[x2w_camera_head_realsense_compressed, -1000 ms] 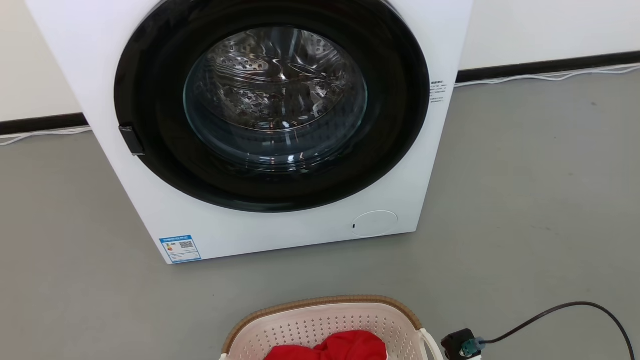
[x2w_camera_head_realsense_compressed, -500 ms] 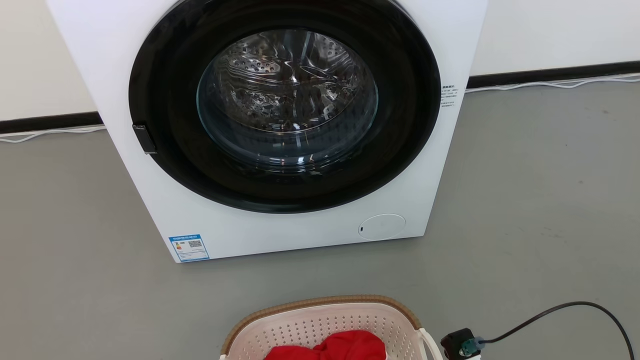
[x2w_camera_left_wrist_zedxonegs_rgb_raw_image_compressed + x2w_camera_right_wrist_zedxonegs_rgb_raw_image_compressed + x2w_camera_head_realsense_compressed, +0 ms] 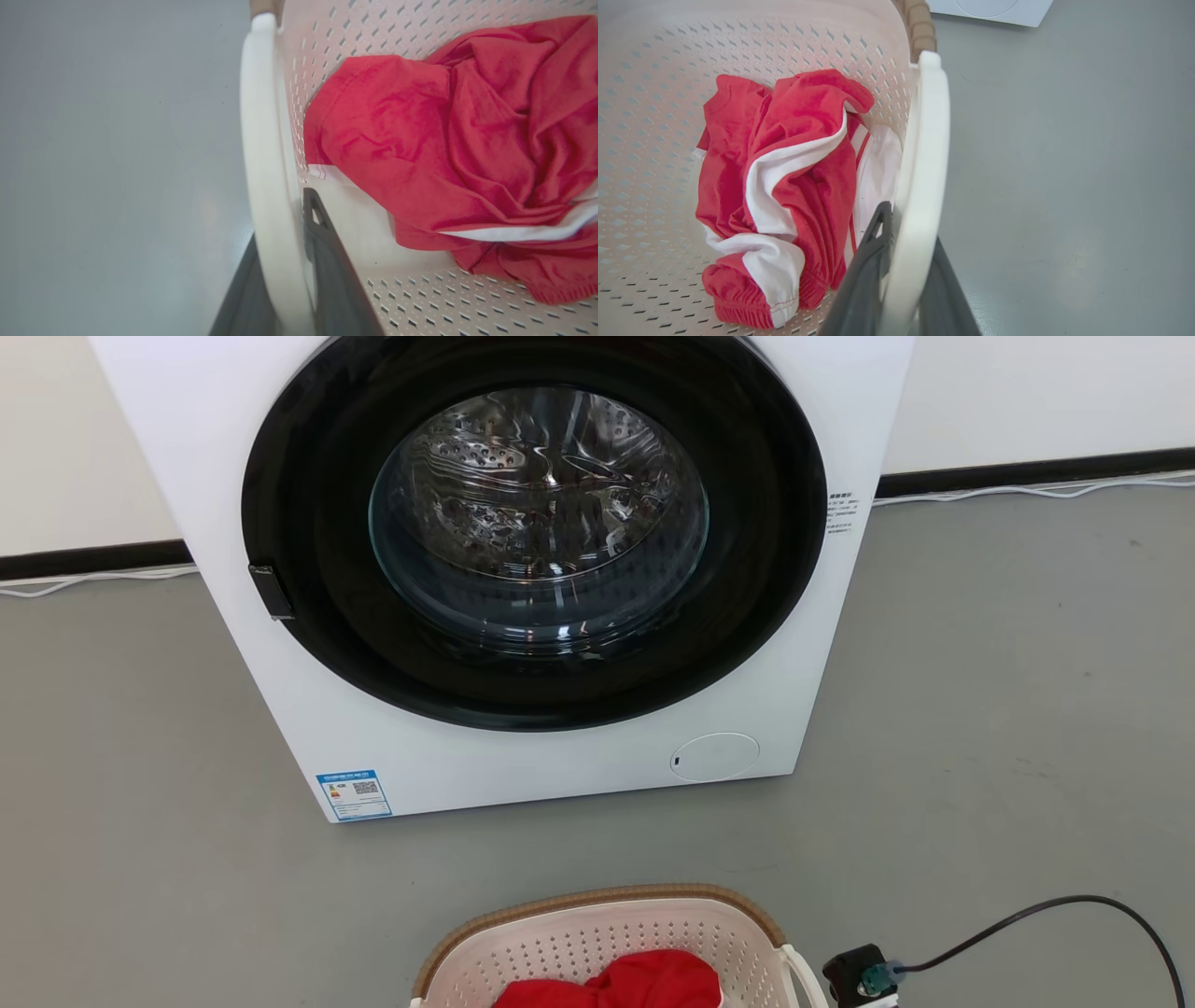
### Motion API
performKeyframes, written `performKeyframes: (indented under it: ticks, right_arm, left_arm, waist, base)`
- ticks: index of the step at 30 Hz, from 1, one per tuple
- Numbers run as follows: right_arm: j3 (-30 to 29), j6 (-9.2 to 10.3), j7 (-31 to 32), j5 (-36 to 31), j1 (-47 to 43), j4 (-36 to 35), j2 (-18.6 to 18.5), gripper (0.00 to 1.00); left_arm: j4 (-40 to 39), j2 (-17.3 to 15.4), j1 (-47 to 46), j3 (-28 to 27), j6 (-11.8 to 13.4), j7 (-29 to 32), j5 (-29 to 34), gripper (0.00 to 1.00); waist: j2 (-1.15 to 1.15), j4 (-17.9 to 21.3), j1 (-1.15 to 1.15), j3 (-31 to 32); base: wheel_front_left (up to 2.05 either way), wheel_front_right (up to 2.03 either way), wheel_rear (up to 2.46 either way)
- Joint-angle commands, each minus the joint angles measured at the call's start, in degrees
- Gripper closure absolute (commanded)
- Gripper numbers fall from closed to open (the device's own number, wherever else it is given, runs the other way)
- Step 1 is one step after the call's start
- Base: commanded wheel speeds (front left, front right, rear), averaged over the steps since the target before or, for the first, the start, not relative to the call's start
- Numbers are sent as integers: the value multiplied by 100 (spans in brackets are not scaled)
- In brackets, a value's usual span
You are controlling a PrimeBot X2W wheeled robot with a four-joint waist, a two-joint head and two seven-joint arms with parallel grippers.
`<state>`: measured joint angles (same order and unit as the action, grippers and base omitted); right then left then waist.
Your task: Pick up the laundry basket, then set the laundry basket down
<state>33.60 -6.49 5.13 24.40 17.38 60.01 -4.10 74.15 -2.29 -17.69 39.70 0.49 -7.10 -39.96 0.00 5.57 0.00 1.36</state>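
The left gripper [image 3: 286, 233] has two long, flat fingers [image 3: 329, 270] of matt dark grey, one tapering to a narrow tip with a small triangular cutout. The right gripper [image 3: 909, 228] looks alike: dark grey fingers [image 3: 864, 280], with a slim slot near one tip.

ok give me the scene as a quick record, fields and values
left gripper: closed around white side handle
right gripper: closed around other handle
laundry basket: holds red and white garment
basket lifted: cannot tell
washing machine: ahead, door shut
floor: grey
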Motion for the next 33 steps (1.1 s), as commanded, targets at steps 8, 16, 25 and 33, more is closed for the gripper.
performKeyframes:
  ticks: [8,16,25,33]
  right_arm:
    - [64,-100,29,-159,16,-257,123,100]
    - [-49,-100,-18,-230,51,-307,123,100]
    - [-302,-100,-232,-452,337,-413,123,100]
    - [-641,-100,-561,-753,999,-486,123,100]
  left_arm:
    - [-56,-65,-328,-28,-2,-112,-25,100]
    - [-50,-83,-422,1,-15,-144,-36,100]
    - [-67,-205,-859,14,-39,-208,-36,100]
    - [-177,-379,-1681,-18,-69,-249,-32,100]
  waist:
    - [0,-1,0,-47]
    - [0,-36,0,-207]
    - [0,-153,0,-803]
    - [0,-324,0,-1810]
  base:
    - [0,0,0]
    - [0,0,0]
    - [0,0,0]
    - [0,0,0]
